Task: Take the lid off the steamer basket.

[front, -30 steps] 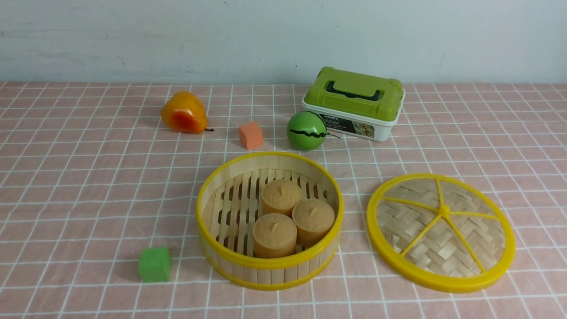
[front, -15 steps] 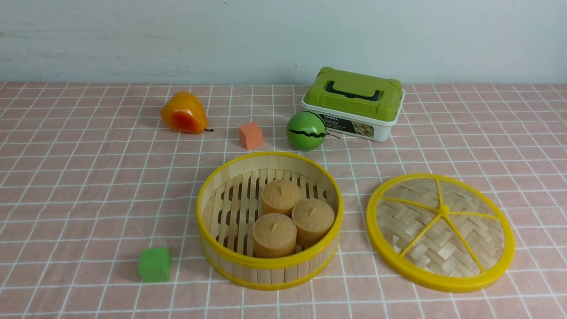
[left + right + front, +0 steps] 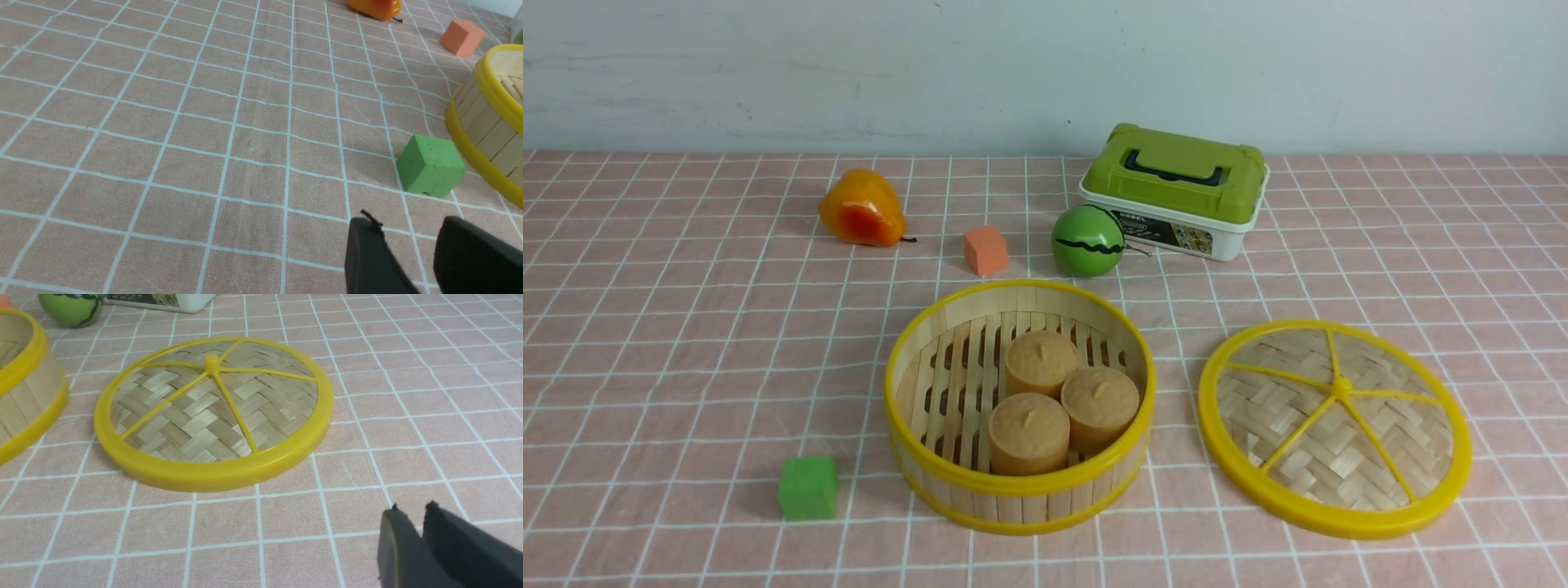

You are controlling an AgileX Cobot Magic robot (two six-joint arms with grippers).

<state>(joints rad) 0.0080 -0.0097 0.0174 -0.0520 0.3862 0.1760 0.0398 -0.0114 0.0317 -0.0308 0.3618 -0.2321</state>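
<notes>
Lid (image 3: 1339,420) laid right of steamer basket (image 3: 1021,488); green cube (image 3: 809,488) seen left of basket; left fingers (image 3: 367,253) parted, right fingers (image 3: 402,543) seemingly slightly parted.

The lid (image 3: 1388,457) is woven tan with yellow rim and spokes. Yellow rings band the pale steamer basket (image 3: 1021,498). White grid lines cross the pink worktop (image 3: 686,327).

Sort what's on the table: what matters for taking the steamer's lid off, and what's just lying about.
For the job:
- steamer basket
- lid, already off, lying to the basket's right

Just lying about:
- pear
- orange block
- green ball
- box with green lid
- green block
- three buns, inside the basket
</notes>
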